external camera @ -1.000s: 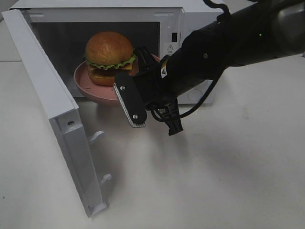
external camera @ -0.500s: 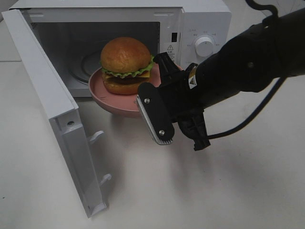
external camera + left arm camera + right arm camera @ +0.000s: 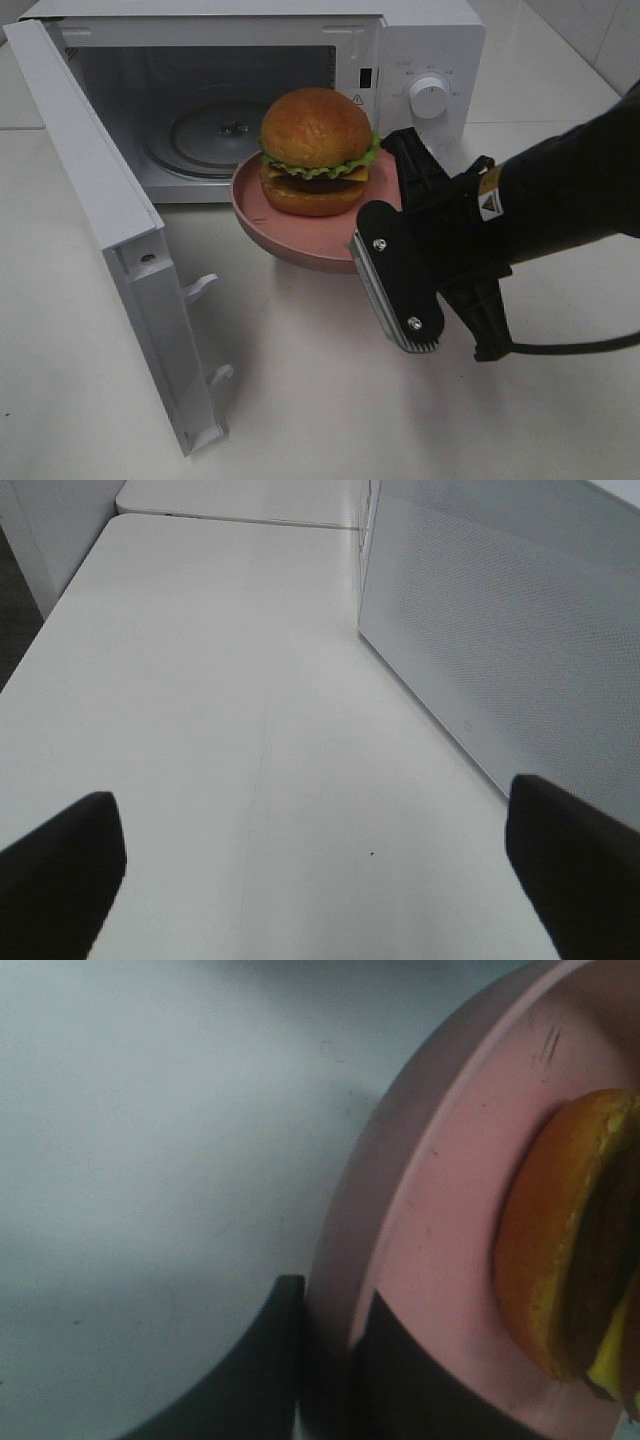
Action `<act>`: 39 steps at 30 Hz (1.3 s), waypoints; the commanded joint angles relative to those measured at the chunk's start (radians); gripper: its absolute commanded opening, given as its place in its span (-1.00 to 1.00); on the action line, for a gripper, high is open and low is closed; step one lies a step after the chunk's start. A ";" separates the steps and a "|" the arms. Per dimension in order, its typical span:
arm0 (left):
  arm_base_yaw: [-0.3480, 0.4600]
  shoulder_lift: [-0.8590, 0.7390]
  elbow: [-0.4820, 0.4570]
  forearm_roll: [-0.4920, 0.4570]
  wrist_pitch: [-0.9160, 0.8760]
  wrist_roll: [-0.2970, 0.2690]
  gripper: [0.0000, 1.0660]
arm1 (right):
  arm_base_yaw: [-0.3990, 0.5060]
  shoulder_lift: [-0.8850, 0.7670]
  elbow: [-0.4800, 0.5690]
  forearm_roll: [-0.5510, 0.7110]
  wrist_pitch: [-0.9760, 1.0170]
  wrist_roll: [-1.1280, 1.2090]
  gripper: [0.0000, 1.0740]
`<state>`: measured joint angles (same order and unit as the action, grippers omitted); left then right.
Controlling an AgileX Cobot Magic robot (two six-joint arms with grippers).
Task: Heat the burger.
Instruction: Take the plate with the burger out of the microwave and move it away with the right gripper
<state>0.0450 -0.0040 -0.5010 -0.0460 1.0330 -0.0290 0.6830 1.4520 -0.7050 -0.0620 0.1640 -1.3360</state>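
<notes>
The burger [image 3: 316, 150] stands upright on a pink plate [image 3: 290, 235], just in front of the open microwave [image 3: 420, 45]. Its glossy golden-brown top bun sits over frilly green lettuce, yellow cheese, a dark patty and the bottom bun, all stacked straight.

- We are seeing a white desk [image 3: 330, 400] carrying the scene, its bare surface stretching wide in the left wrist view.
- We are seeing a white microwave [image 3: 425, 45] standing directly on it at the back.
- We are seeing its door [image 3: 110, 230] hanging open over the desk's left side.
</notes>
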 commanded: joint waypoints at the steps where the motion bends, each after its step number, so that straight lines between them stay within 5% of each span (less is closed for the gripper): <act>1: 0.004 -0.023 0.003 -0.007 -0.006 -0.001 0.83 | -0.005 -0.096 0.050 -0.006 -0.050 0.008 -1.00; 28: 0.004 -0.023 0.003 -0.007 -0.006 -0.001 0.83 | -0.005 -0.570 0.241 -0.051 0.227 0.060 -1.00; 39: 0.004 -0.023 0.003 -0.007 -0.006 -0.001 0.83 | -0.005 -0.694 0.245 -0.248 0.381 0.339 -0.99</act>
<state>0.0450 -0.0040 -0.5010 -0.0460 1.0330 -0.0290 0.6820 0.7740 -0.4520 -0.2710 0.5890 -1.0240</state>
